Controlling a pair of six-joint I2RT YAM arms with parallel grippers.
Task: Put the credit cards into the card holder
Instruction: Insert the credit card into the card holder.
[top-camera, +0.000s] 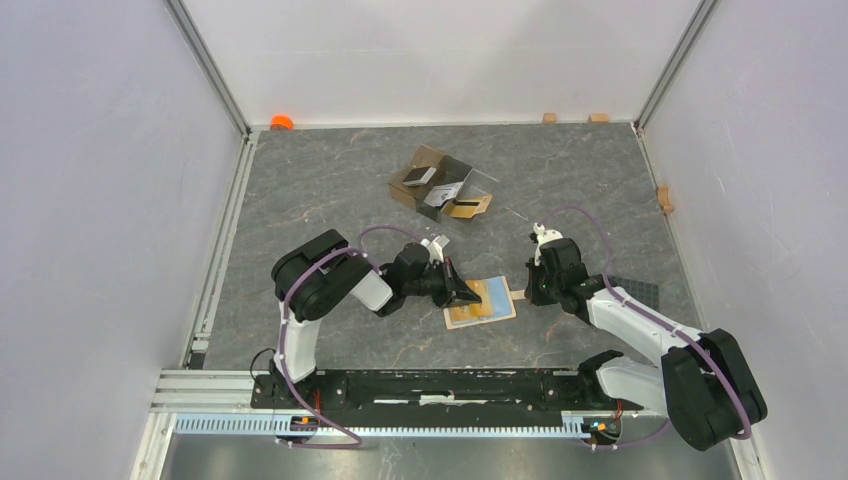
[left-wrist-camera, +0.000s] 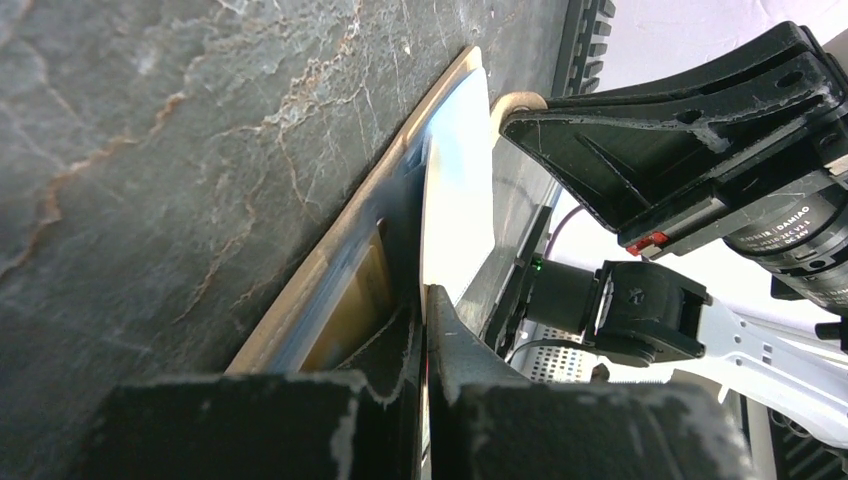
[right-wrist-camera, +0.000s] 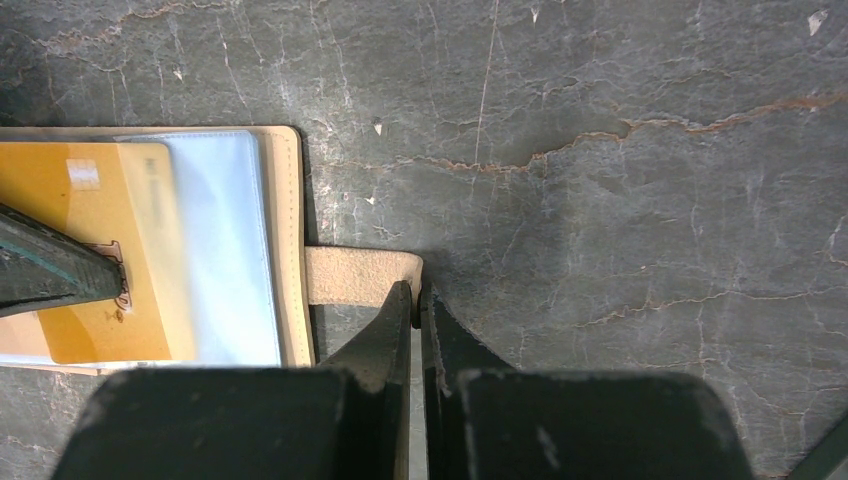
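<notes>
The tan card holder (top-camera: 497, 310) lies open on the table between the arms, its pale blue pockets (right-wrist-camera: 225, 240) facing up. An orange-gold credit card (right-wrist-camera: 70, 190) lies in it, its right part paler under the pocket. My left gripper (top-camera: 474, 296) reaches in low from the left. It is shut, with its tips (left-wrist-camera: 424, 290) over that card (left-wrist-camera: 355, 300). Whether it pinches the card does not show. My right gripper (right-wrist-camera: 416, 292) is shut on the end of the snap tab (right-wrist-camera: 355, 275) at the holder's right edge.
A clear brown-tinted divided box (top-camera: 440, 185) with more cards (top-camera: 418, 176) stands behind the holder. An orange object (top-camera: 281, 122) sits at the back left corner. Small wooden blocks (top-camera: 549, 117) line the back and right walls. A dark mesh patch (top-camera: 635, 292) lies at the right.
</notes>
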